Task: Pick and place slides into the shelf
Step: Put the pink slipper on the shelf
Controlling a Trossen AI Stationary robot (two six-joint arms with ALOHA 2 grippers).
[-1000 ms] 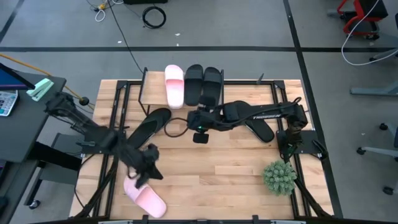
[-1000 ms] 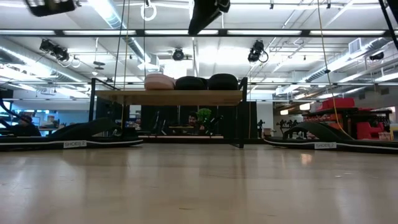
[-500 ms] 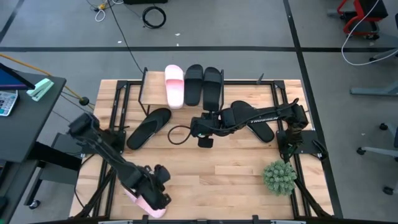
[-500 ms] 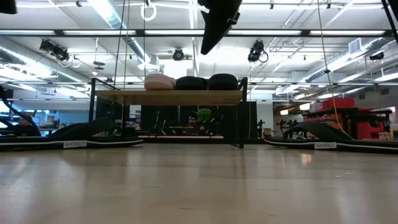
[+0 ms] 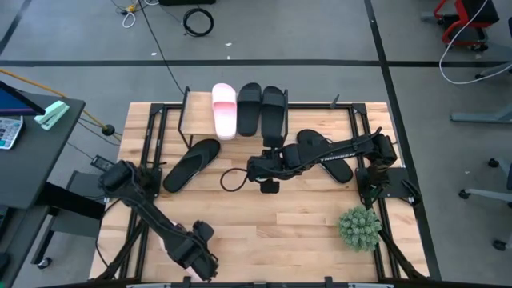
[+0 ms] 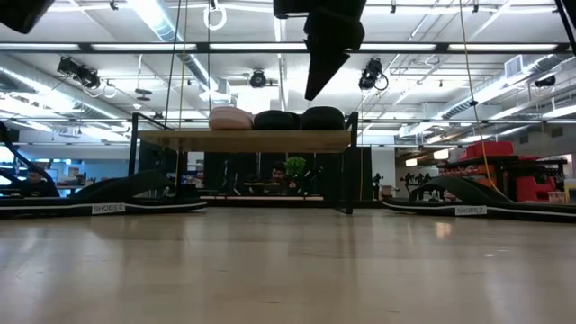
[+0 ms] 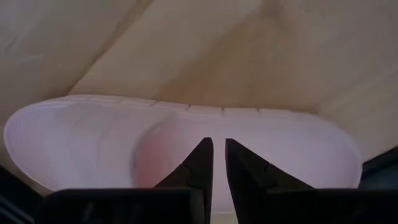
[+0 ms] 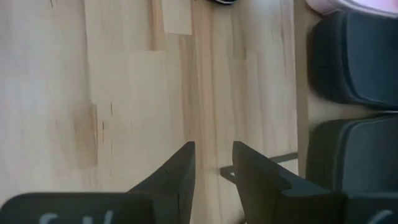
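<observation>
High view: left gripper (image 5: 198, 254) at the table's (image 5: 320, 232) near-left edge hides the pink slide; right gripper (image 5: 268, 172) hovers mid-table, empty, near the shelf (image 5: 192, 108).

Left wrist view — unlike above — shows the pink slide (image 7: 93, 149) under narrowly parted fingers (image 7: 200, 163) (no grip). Closing off the strap could push it over the edge.

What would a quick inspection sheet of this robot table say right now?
Surface: pale wooden plank tabletop.
Job's things: low black-framed shelf carries one pink foam slide and two black foam slides; thin black flip-flops on the table; another pink slide at the front.
Clutter: small green artificial plant.
Pincers: left pincer over the front pink slide, fingers slightly apart; right pincer open mid-table.
Cables: black loop.
Surroundings: grey floor, coiled cable.
</observation>
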